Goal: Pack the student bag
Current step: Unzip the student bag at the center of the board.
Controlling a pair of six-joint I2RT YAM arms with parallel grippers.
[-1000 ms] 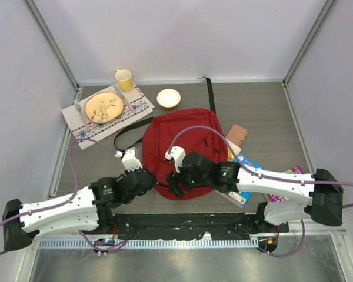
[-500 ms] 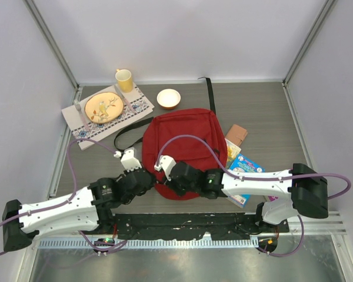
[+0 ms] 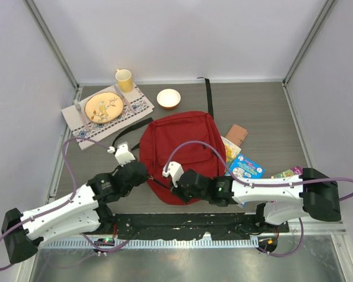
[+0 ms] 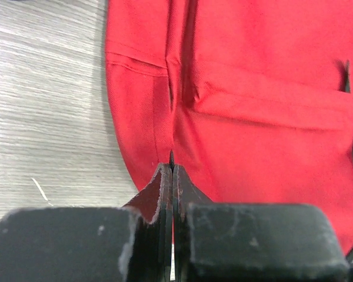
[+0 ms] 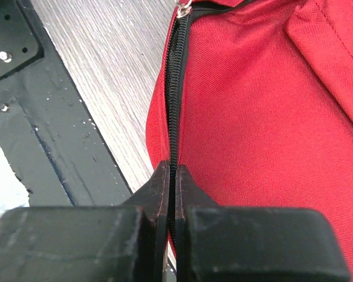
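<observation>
Near table's front edge: large dark-red fabric backpack lying flat; left gripper shut and empty just above its left side; right gripper pinching black zipper line at near rim.

This is a robot test booth in a lab. Plain white panels in metal framing enclose a grey wood-grain table. The left arm and right arm are bolted to a black rail at the near edge. The backpack, placemat, mug and bowl are laid out as props.
</observation>
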